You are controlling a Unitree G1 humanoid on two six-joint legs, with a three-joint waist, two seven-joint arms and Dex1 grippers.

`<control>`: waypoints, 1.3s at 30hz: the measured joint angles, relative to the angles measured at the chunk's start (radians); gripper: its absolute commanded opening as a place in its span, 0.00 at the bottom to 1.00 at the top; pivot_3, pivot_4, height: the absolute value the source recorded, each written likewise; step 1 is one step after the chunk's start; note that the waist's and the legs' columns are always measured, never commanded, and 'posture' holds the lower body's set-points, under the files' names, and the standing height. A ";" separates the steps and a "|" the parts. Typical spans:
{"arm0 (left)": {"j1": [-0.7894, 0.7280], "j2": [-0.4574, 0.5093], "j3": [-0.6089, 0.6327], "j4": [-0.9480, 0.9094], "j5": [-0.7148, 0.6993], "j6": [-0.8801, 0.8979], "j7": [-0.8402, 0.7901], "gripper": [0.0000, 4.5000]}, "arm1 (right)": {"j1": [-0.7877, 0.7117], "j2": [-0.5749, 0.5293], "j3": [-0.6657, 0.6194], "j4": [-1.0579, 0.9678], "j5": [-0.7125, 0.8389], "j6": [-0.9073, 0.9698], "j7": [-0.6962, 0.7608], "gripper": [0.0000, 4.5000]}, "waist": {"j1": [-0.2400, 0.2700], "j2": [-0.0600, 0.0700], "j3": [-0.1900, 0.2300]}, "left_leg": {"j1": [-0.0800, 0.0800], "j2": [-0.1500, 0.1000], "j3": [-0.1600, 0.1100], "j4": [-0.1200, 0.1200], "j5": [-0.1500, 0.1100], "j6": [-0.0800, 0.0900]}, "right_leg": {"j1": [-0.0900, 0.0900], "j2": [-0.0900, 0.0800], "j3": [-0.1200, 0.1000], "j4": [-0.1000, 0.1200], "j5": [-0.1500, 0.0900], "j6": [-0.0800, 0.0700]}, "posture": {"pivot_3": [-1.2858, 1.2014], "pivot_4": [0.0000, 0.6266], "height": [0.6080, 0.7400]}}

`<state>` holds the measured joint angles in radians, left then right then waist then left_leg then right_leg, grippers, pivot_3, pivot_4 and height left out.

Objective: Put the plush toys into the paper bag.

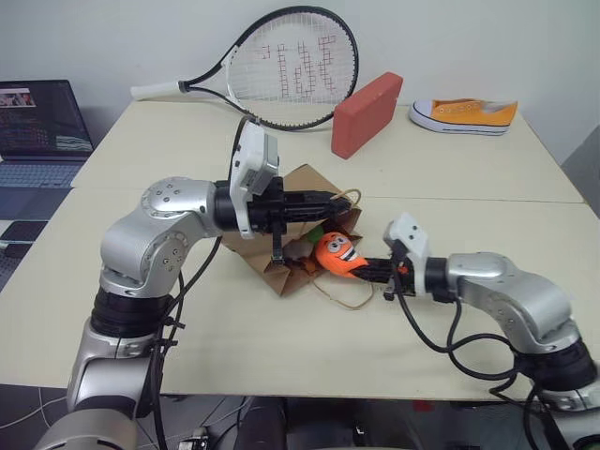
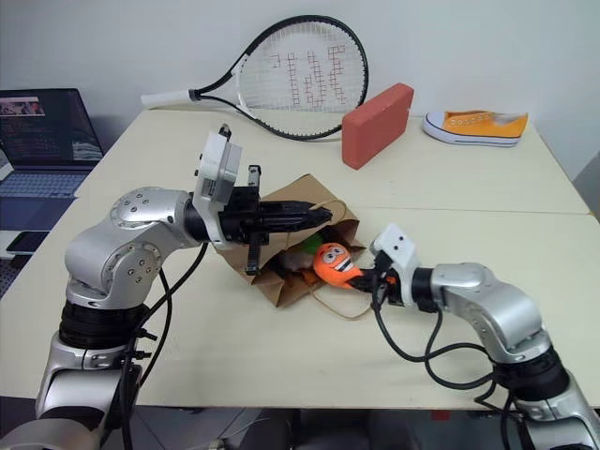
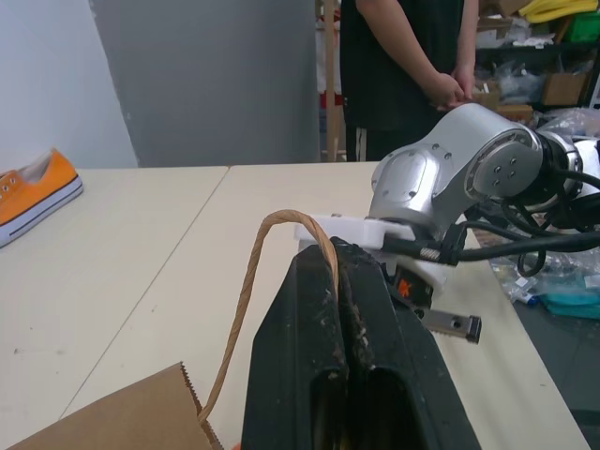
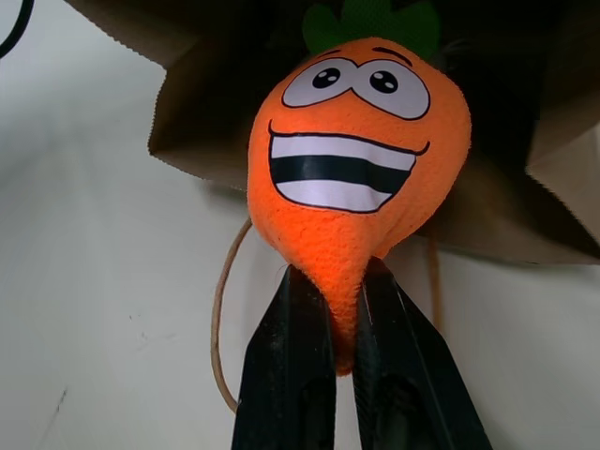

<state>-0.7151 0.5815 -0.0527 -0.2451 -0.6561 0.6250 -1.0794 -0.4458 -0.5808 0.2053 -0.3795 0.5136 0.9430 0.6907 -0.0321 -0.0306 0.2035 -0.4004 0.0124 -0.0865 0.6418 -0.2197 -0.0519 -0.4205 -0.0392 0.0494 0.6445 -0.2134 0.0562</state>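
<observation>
Right fingers point(image 4: 323, 375) pinch carrot point(image 4: 356, 169); left clamp handle point(image 3: 246, 300)

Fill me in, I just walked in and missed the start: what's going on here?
The robot is bagging plush toys. Its left gripper is shut on a twisted-cord handle of the brown paper bag, holding the mouth up. Its right gripper pinches the tip of the orange grinning carrot plush, green top at the bag's opening. Something pale already lies inside.
</observation>
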 measured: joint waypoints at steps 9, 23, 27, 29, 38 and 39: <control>0.018 0.002 -0.015 -0.038 -0.008 0.017 -0.001 0.00 | -0.085 0.233 -0.063 0.125 0.019 0.081 -0.142 0.00 | -0.003 0.000 0.000 | 0.000 0.000 -0.001 0.000 0.000 0.000 | 0.000 0.000 -0.001 0.001 0.003 0.004 | 0.52 0.24 1.00; 0.025 0.000 -0.023 -0.051 -0.024 0.026 -0.004 0.00 | -0.159 0.421 -0.145 0.319 -0.029 0.069 -0.306 0.14 | -0.006 0.000 0.000 | 0.001 0.000 -0.002 -0.003 0.000 0.000 | -0.001 0.001 -0.002 0.001 0.003 0.005 | 0.52 0.24 1.00; 0.025 0.002 -0.023 -0.051 -0.028 0.027 -0.003 0.00 | -0.164 0.466 -0.146 0.337 -0.036 0.033 -0.333 0.45 | -0.009 0.001 0.000 | 0.001 0.000 -0.002 -0.004 0.000 0.000 | -0.001 0.001 -0.002 0.001 0.003 0.005 | 0.52 0.24 1.00; 0.026 0.004 -0.023 -0.051 -0.028 0.027 -0.002 0.00 | -0.165 0.468 -0.146 0.337 -0.043 0.023 -0.341 0.60 | -0.009 0.001 0.000 | 0.001 0.000 -0.002 -0.005 0.000 0.000 | -0.001 0.001 -0.002 0.001 0.003 0.005 | 0.52 0.24 1.00; 0.023 -0.009 -0.020 -0.034 -0.032 0.026 0.011 0.00 | -0.151 0.439 -0.136 0.267 -0.061 0.002 -0.332 0.99 | -0.010 0.001 0.000 | 0.001 0.000 -0.003 -0.006 0.000 0.000 | -0.001 0.001 -0.002 0.000 0.003 0.005 | 0.52 0.24 1.00; 0.023 -0.009 -0.020 -0.031 -0.031 0.025 0.014 0.00 | -0.146 0.424 -0.130 0.252 -0.061 0.005 -0.321 0.99 | -0.010 0.001 0.000 | 0.001 0.000 -0.003 -0.006 0.000 0.000 | -0.001 0.001 -0.002 0.000 0.003 0.005 | 0.52 0.24 1.00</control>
<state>-0.6920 0.5726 -0.0724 -0.2762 -0.6868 0.6504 -1.0656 -0.5922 -0.1566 0.0750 -0.1274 0.4527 0.9482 0.3696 -0.0416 -0.0300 0.2038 -0.3996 0.0127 -0.0891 0.6356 -0.2197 -0.0519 -0.4219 -0.0385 0.0472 0.6448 -0.2105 0.0609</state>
